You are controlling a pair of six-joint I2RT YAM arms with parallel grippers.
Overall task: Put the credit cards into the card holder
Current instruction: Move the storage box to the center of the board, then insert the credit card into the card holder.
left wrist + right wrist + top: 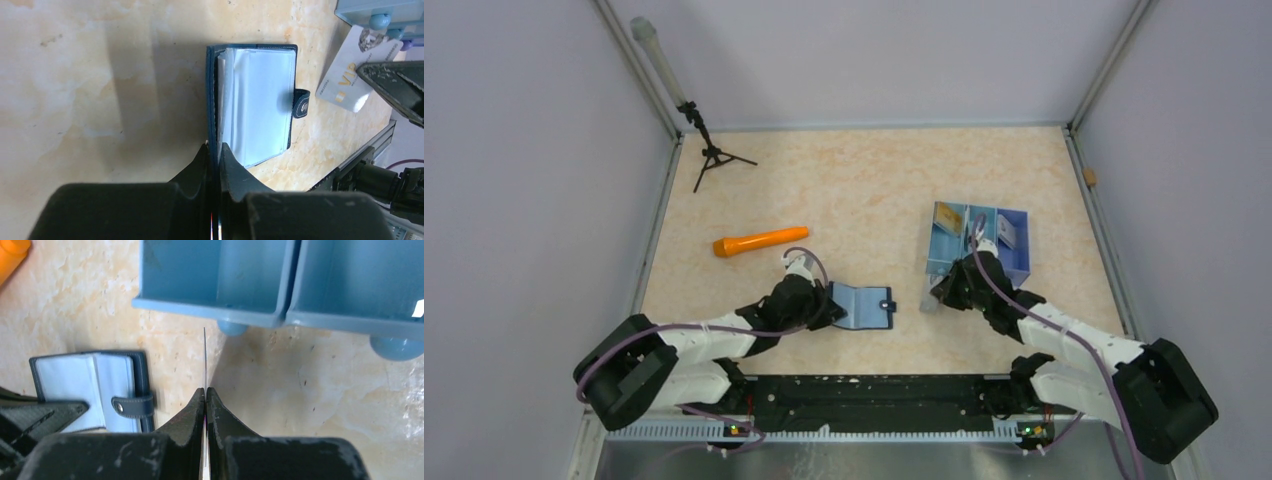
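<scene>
While the card holder [866, 306] lies open near the middle of the table's [874, 170] near edge, the left gripper [832, 303] is clamped on the left edge of its cover. The right gripper [939, 293] is pinched shut on a white credit card [350, 75], held just right of the card holder and apart from it. Two further credit cards [946, 218] stand in the blue tray [1025, 255] toward the right edge.
</scene>
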